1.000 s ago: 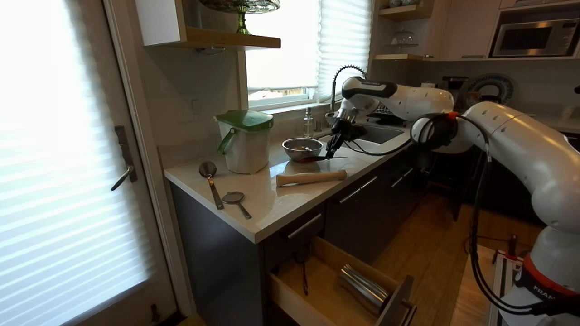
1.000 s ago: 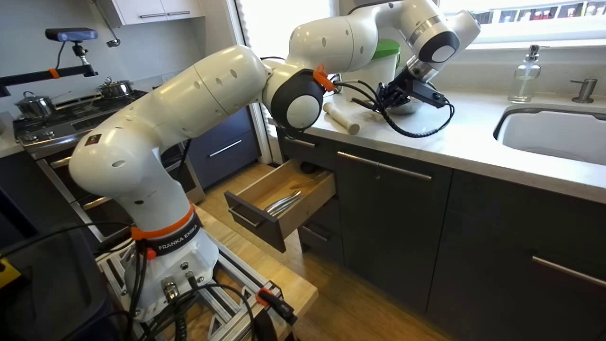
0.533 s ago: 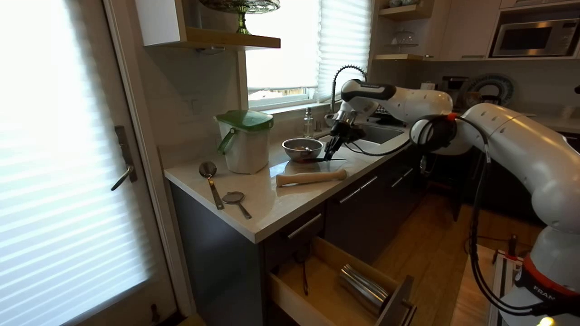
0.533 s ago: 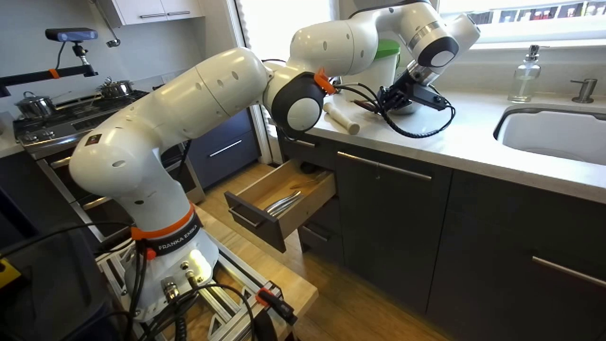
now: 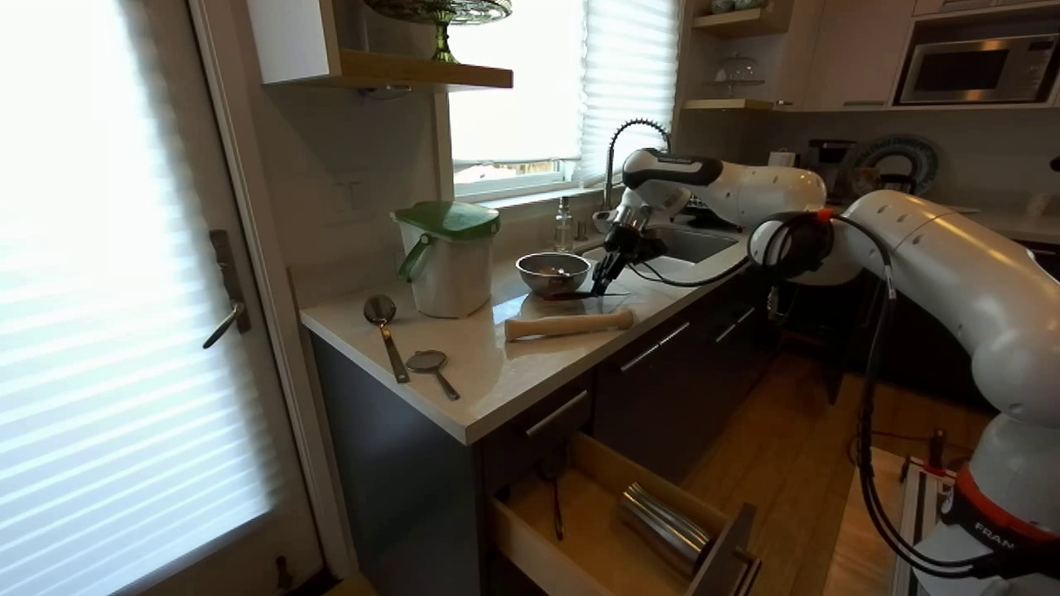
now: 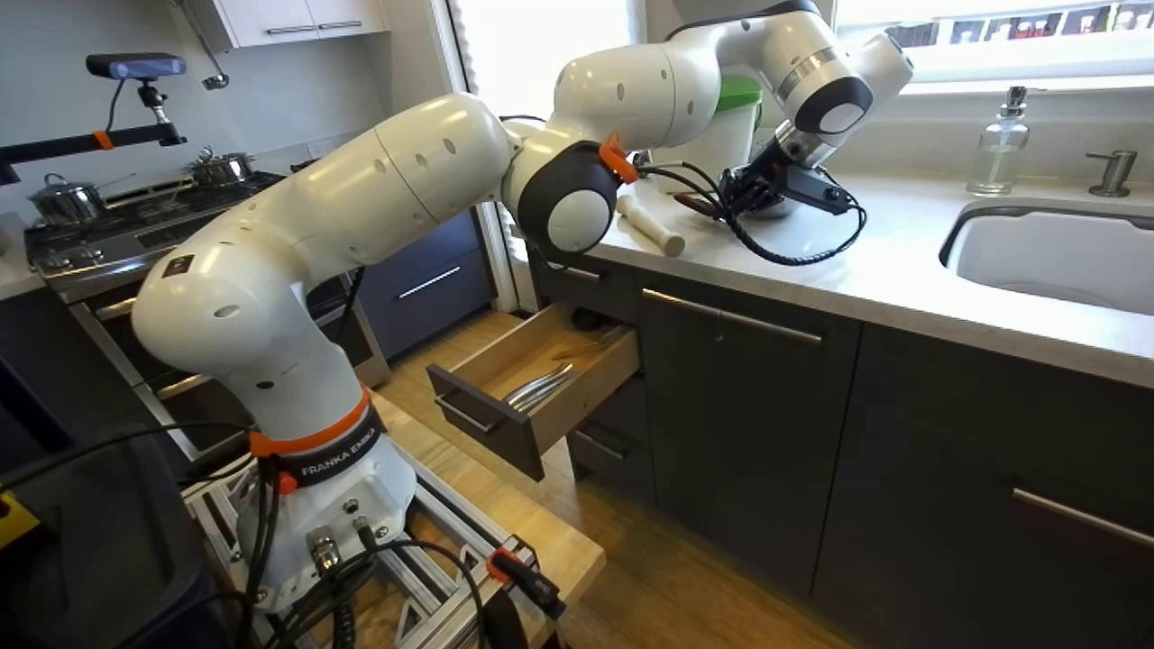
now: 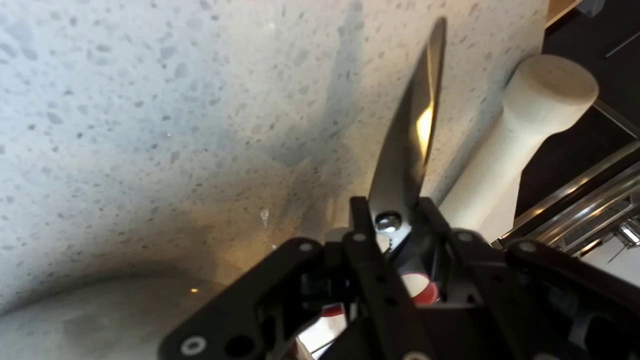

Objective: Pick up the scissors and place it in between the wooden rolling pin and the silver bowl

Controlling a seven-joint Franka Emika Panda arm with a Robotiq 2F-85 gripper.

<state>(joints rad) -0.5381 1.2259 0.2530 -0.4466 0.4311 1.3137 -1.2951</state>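
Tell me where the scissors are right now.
In the wrist view, right of center: the scissors are held in the tool, left of the wooden rolling pin.

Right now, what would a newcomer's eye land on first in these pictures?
Most likely the big white robot arm, stretched over the counter in both exterior views. Next, perhaps, the scissors held in its gripper, pointing to the top of the wrist view, with the wooden rolling pin to their right there. The open drawer beneath the counter might follow.

The clamped end effector (image 7: 393, 207) slants downward.
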